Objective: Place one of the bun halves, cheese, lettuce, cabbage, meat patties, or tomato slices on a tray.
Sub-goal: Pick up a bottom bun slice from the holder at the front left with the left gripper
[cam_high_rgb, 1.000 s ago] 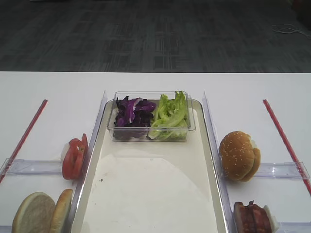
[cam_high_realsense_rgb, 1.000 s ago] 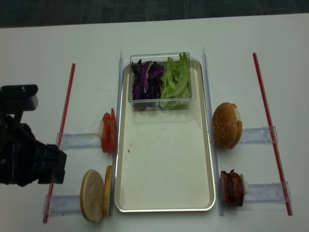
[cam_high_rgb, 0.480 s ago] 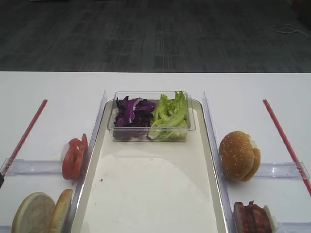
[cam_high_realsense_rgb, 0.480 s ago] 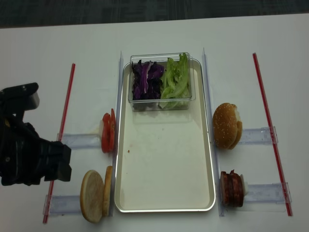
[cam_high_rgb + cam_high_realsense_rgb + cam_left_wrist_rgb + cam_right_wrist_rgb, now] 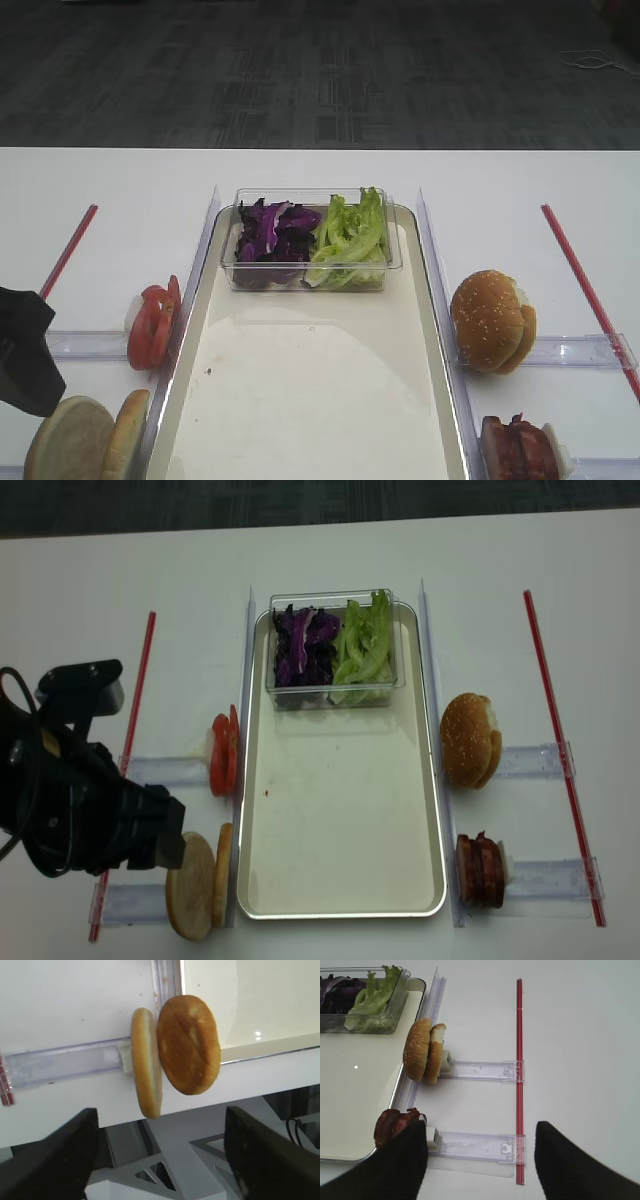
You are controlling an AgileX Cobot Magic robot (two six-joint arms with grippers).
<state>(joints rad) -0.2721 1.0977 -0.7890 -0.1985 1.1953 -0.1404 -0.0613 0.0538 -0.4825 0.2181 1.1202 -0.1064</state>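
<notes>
On a white tabletop (image 5: 330, 550), a long rectangular cream-white tray with a raised silvery rim (image 5: 343, 913) lies centre, bare apart from a small clear plastic tub (image 5: 331, 691) at its far end. The tub holds shredded deep purple cabbage (image 5: 303, 645) on the left & light green frilly lettuce (image 5: 365, 640) on the right. Left of the tray, w/ both stood on edge in clear holders: thin round red tomato slices (image 5: 222, 752), and nearer, two round pale-cream bun halves with tan crust (image 5: 198, 882). Right of the tray: a domed brown sesame bun (image 5: 466, 739) and dark reddish-brown rough meat patties (image 5: 479, 868).

The black left arm's gripper (image 5: 160, 1160) hovers just beside the bun halves; in the wrist view they sit btwn its jaws, which stand wide apart, touching nothing. The right gripper (image 5: 480, 1160) hangs near the patties, jaws also apart, holding nothing.

Judgement: the bun halves look like the target. Likely light, soft, squashable; crumbly at the crust. Best taken across the flat faces of one half, gentle squeeze, approx mid-disc, so the other isn't dragged along.
</notes>
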